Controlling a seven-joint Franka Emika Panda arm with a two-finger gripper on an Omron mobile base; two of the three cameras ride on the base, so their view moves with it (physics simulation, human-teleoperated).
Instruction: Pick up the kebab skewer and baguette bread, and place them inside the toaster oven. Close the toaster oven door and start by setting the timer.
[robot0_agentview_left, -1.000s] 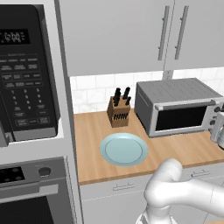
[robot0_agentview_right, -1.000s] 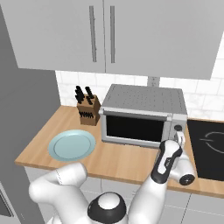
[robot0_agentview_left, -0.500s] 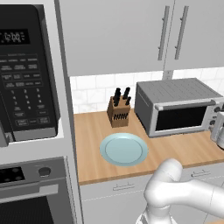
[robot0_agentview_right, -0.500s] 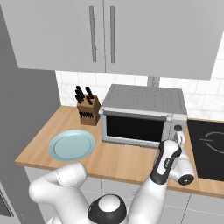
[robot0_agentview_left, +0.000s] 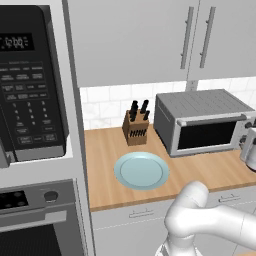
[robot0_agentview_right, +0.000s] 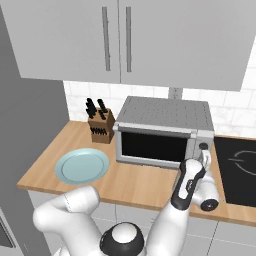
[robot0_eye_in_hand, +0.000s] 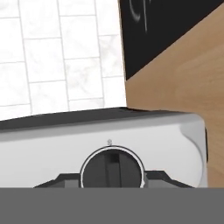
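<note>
The toaster oven (robot0_agentview_left: 200, 125) (robot0_agentview_right: 165, 135) stands on the wooden counter against the tiled wall. Its door (robot0_agentview_left: 207, 135) (robot0_agentview_right: 152, 147) of dark glass is up and shut. My gripper (robot0_agentview_right: 204, 159) (robot0_eye_in_hand: 113, 177) is at the knob panel on the oven's right side. In the hand view a round dark knob (robot0_eye_in_hand: 113, 168) sits between my two fingertips (robot0_eye_in_hand: 65, 179), which press against its rim on both sides. The kebab skewer and the baguette bread are out of view.
A bare light-blue plate (robot0_agentview_left: 141, 170) (robot0_agentview_right: 82, 165) lies on the counter left of the oven, with a knife block (robot0_agentview_left: 136, 127) (robot0_agentview_right: 100, 129) behind it. A black cooktop (robot0_agentview_right: 240, 170) (robot0_eye_in_hand: 162, 26) lies to the right. A black microwave (robot0_agentview_left: 30, 85) hangs at far left.
My fingers have closed in from wide open onto the knob. The arm has shifted slightly to the left, and the oven has stayed put.
</note>
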